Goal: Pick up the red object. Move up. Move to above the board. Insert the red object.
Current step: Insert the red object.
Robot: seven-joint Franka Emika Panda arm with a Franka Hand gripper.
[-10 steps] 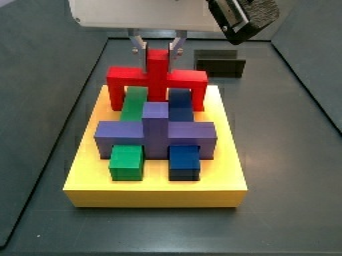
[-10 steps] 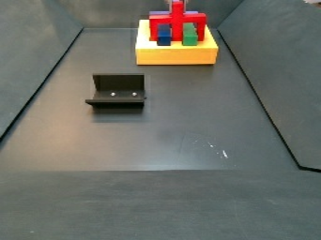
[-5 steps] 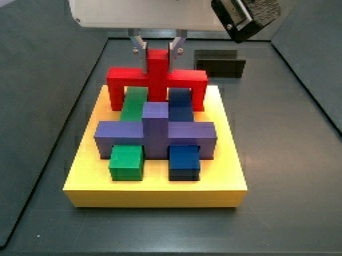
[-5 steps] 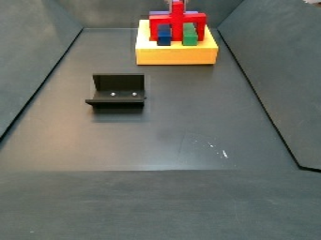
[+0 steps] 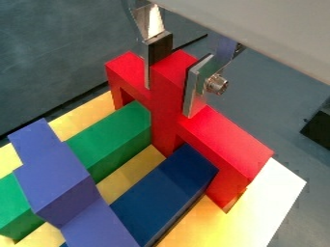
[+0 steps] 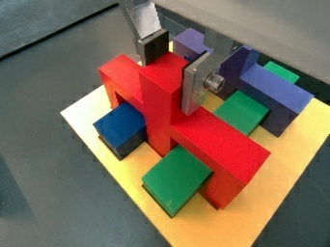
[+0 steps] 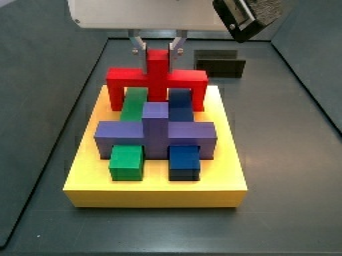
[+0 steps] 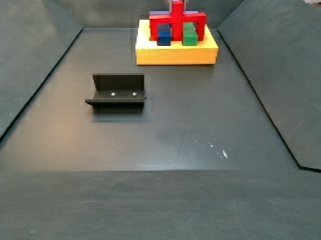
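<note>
The red object (image 7: 158, 75) sits on the far part of the yellow board (image 7: 154, 190), with its legs down astride the green block (image 7: 127, 160) and the blue block (image 7: 185, 160). Its upright stub stands between the fingers of my gripper (image 7: 158, 44). In both wrist views the gripper (image 5: 178, 69) (image 6: 175, 66) has its silver plates pressed against the two sides of the stub of the red object (image 5: 206, 135) (image 6: 154, 106). The gripper is shut on it. A purple cross-shaped block (image 7: 156, 128) lies across the green and blue blocks.
The fixture (image 8: 116, 91) stands on the dark floor, well away from the board (image 8: 175, 54). It also shows in a side view as a dark box (image 7: 221, 62) beyond the board. Raised dark walls border the floor on both sides.
</note>
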